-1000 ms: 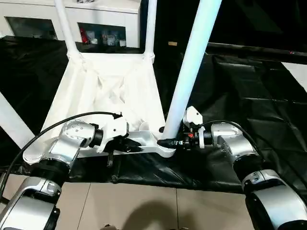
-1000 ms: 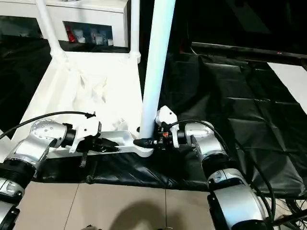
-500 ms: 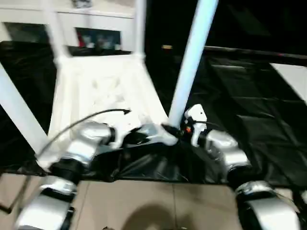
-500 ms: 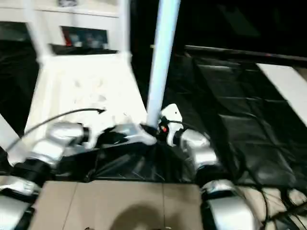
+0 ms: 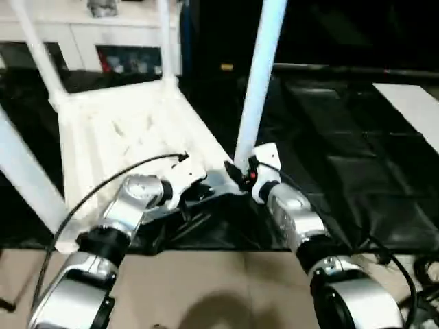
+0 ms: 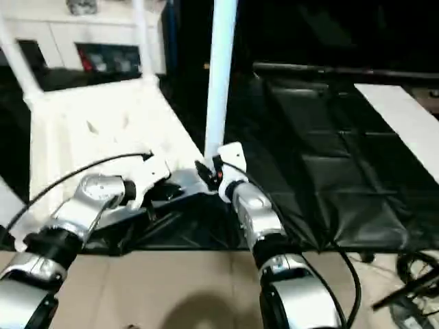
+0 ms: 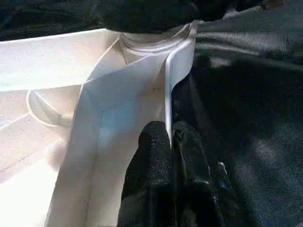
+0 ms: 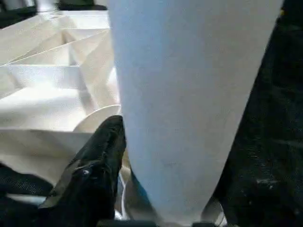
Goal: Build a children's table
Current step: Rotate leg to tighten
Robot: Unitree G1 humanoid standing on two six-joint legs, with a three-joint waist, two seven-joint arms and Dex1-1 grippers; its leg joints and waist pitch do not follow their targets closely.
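Observation:
The children's table lies upside down: its white tabletop [image 5: 116, 123] rests on the black sheet with white tube legs standing up from its corner sockets. The near right leg [image 5: 257, 89] rises from the corner closest to me. My left gripper [image 7: 171, 137] is shut on the thin raised rim of the tabletop's near edge, just beside that corner socket. My right gripper [image 5: 236, 175] is at the foot of the near right leg [image 8: 189, 104], right against it. Two legs [image 5: 164, 41] stand at the far corners, and another [image 5: 24, 175] is at the near left.
A black sheet [image 5: 343, 137] covers the floor under and to the right of the table. A white cabinet [image 5: 103, 34] stands behind it. A flat white board [image 5: 411, 103] lies at the far right. Tan floor [image 5: 206, 288] and loose cables [image 6: 411, 274] are near me.
The whole view has swung, so the table sits further left in the picture. Both grippers stay at the near right corner; my right forearm now reaches toward the leg from nearer me.

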